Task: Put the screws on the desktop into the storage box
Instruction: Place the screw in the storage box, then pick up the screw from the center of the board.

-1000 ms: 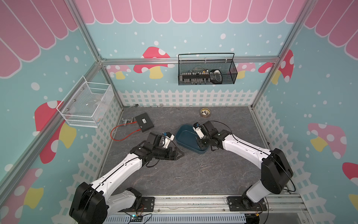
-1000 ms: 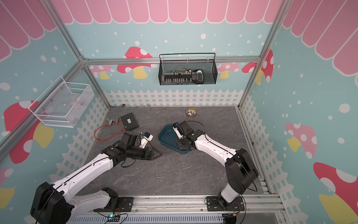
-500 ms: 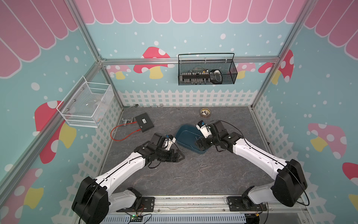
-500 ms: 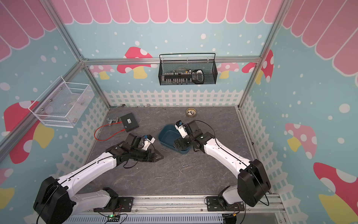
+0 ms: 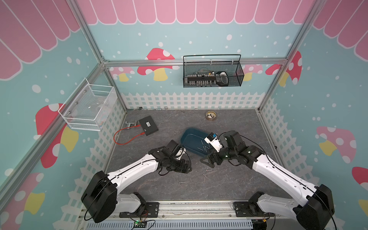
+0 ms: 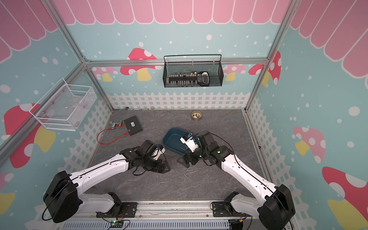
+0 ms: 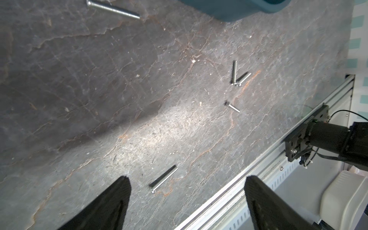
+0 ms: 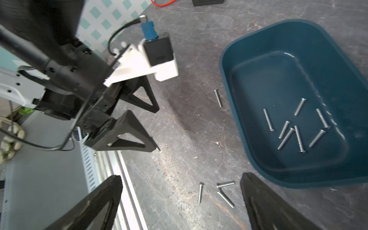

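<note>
Right gripper point(image 8: 180, 177), moved off the storage box point(image 8: 226, 65), spreads its fingers point(image 8: 258, 199) over screws point(image 8: 225, 184) beside it for picking; left gripper point(image 7: 187, 179) is spread too.

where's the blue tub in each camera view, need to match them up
In a top view: blue tub at the centre of the tabletop.
In a top view: blue tub, same central spot.
Left wrist: only a corner of the blue tub, cut off by the frame.
Right wrist: most of the blue tub, screws inside.
Shared landmark: two screws in a V near the tub.
</note>
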Motion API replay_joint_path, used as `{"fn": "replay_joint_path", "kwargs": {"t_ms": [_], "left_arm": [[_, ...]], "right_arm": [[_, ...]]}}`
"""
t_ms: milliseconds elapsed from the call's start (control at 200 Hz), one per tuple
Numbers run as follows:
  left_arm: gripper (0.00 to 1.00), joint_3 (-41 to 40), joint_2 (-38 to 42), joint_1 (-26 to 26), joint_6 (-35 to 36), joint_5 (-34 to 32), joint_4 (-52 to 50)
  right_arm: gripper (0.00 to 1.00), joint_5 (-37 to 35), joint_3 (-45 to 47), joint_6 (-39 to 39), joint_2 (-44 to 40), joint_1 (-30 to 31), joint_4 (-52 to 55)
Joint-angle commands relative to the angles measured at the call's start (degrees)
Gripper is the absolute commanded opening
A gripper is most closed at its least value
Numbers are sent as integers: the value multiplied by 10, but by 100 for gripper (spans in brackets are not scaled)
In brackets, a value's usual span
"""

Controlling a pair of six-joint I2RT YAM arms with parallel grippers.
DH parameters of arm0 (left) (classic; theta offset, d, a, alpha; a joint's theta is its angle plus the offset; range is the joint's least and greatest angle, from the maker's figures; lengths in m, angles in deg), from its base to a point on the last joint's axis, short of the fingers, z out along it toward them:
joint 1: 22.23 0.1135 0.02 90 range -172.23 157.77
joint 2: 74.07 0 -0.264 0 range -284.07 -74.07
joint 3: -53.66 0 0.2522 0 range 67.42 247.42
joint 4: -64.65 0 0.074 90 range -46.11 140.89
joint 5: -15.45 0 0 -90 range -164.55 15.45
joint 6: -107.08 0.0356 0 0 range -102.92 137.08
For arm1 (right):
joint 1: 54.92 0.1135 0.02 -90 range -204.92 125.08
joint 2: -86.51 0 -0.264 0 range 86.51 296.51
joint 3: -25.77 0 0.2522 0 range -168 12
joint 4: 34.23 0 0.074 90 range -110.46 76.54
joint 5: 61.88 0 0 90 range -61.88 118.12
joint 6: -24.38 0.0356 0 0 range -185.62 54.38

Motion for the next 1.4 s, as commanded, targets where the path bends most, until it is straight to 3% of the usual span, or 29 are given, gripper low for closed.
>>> {"fn": "replay_joint_path", "kwargs": {"t_ms": [0, 170, 650, 871, 1236, 1396], "left_arm": [[92, 24, -18, -22, 5, -39, -37], [89, 34, -57, -65, 18, -66, -52], [69, 74, -152, -133, 37, -136, -98], [57, 90, -184, -154, 46, -175, -118], [50, 94, -213, -171, 50, -205, -139], [41, 94, -223, -172, 49, -216, -141]], "right_arm": [[99, 50, 8, 11, -16, -3, 34], [99, 51, 14, 8, -17, -3, 66], [97, 32, 36, 29, -73, -4, 68], [96, 28, 39, 28, -82, -3, 70], [95, 18, 42, 29, -89, -4, 71], [95, 18, 44, 26, -87, -4, 70]]}}
